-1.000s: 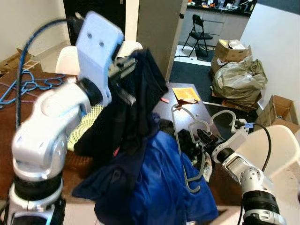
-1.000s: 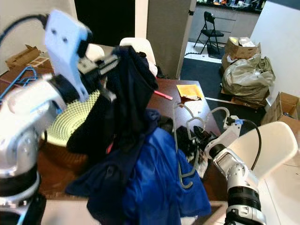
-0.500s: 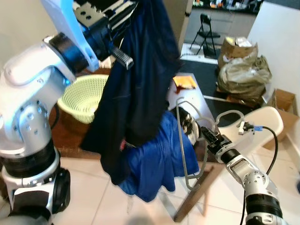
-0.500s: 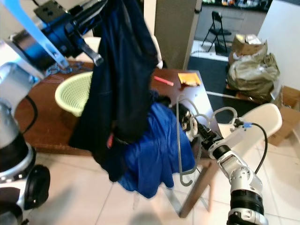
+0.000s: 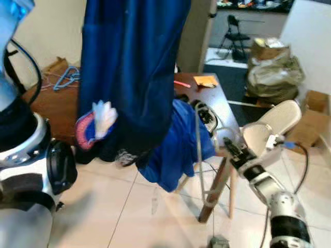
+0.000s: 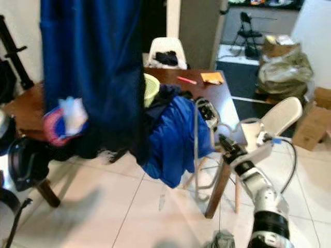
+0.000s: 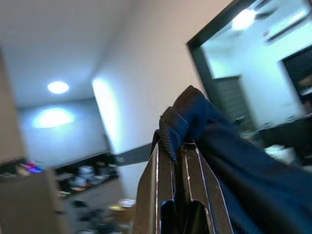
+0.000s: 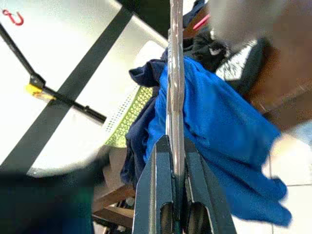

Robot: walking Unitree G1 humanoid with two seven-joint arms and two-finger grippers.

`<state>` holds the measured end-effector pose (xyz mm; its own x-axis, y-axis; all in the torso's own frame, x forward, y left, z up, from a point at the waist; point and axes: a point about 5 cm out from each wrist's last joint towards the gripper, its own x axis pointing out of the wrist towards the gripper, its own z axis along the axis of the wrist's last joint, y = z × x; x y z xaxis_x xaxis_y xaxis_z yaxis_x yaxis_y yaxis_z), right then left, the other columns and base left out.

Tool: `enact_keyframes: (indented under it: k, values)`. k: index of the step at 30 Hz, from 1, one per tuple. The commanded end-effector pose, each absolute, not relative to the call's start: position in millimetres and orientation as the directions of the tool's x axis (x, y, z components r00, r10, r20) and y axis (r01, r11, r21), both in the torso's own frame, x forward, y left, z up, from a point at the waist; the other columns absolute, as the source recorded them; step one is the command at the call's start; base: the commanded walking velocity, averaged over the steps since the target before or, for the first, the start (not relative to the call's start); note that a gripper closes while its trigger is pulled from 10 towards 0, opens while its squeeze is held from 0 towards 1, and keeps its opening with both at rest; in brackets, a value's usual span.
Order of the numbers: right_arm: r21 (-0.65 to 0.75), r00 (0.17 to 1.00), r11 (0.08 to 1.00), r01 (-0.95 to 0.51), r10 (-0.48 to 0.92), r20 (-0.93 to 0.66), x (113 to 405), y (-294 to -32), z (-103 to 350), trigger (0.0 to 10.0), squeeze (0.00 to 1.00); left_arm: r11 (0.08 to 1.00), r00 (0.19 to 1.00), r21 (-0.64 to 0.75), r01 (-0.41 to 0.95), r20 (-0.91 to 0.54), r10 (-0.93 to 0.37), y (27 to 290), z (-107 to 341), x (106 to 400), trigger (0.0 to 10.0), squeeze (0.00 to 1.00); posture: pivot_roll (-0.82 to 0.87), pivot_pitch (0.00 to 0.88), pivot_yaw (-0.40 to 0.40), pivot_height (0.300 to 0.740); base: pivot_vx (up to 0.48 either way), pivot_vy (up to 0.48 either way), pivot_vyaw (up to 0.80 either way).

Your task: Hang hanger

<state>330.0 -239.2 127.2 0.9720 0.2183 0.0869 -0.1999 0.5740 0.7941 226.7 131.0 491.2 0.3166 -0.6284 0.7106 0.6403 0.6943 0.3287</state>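
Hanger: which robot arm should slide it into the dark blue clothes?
Probably the right. The right gripper is shut on the hanger, low beside the table. The left gripper is busy pinching the dark blue garment, which hangs beside the hanger.

Matt navy cloth garment (image 5: 129,67), smooth grey hanger (image 5: 199,150), glossy wooden table (image 5: 51,103).

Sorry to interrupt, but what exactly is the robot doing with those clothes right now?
The left gripper is shut on a dark blue garment, holding it up high so it hangs in front of the camera. The right gripper is shut on a grey hanger, held beside the wooden table. A bright blue garment droops off the table edge.
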Motion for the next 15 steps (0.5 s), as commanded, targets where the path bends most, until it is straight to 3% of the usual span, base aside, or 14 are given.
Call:
enact_keyframes:
  k: [1,3,6,9,13,14,15]
  values:
    - [0.806,0.97,0.556,-0.203,0.227,0.088,330.3,-234.3,125.7,10.0,0.0,0.693,0.351,0.293,0.659,0.695,-0.628,128.8,482.8,233.3,10.0,0.0,0.1,0.0,-0.064,0.74,-0.386,0.0,0.0]
    - [0.806,0.97,0.556,-0.203,0.227,0.088,330.3,-234.3,125.7,10.0,0.0,0.693,0.351,0.293,0.659,0.695,-0.628,128.8,482.8,233.3,10.0,0.0,0.1,0.0,-0.064,0.74,-0.386,0.0,0.0]
    - [0.79,0.975,0.589,-0.169,0.216,0.048,330.2,-235.7,123.1,10.0,0.0,0.675,0.474,0.2,0.71,0.572,-0.669,115.7,425.1,262.2,10.0,0.0,0.09,0.0,-0.065,0.74,-0.384,0.0,0.0]
    - [0.779,0.977,0.606,-0.158,0.211,0.034,330.3,-236.1,122.4,10.0,0.0,0.67,0.504,0.167,0.723,0.535,-0.678,113.1,407.9,268.1,10.0,0.0,0.09,0.0,-0.065,0.74,-0.379,0.0,0.0]
    - [0.739,0.982,0.662,-0.129,0.19,0.001,330.4,-237.5,121.5,10.0,0.0,0.675,0.577,0.156,0.721,0.405,-0.71,108.3,364.7,279.9,10.0,0.0,0.08,0.0,-0.067,0.74,-0.122,0.0,-0.79]
    - [0.712,0.986,0.695,-0.102,0.164,-0.019,330.5,-239.5,121.1,10.0,0.0,0.689,0.634,0.142,0.711,0.296,-0.715,98.0,326.8,299.9,10.0,0.0,0.07,0.0,-0.067,0.74,0.0,0.0,-0.79]
    - [0.712,0.986,0.695,-0.102,0.164,-0.019,330.5,-239.5,121.1,10.0,0.0,0.689,0.634,0.142,0.711,0.296,-0.715,98.0,326.8,299.9,10.0,0.0,0.07,0.0,-0.067,0.74,0.0,0.0,-0.79]
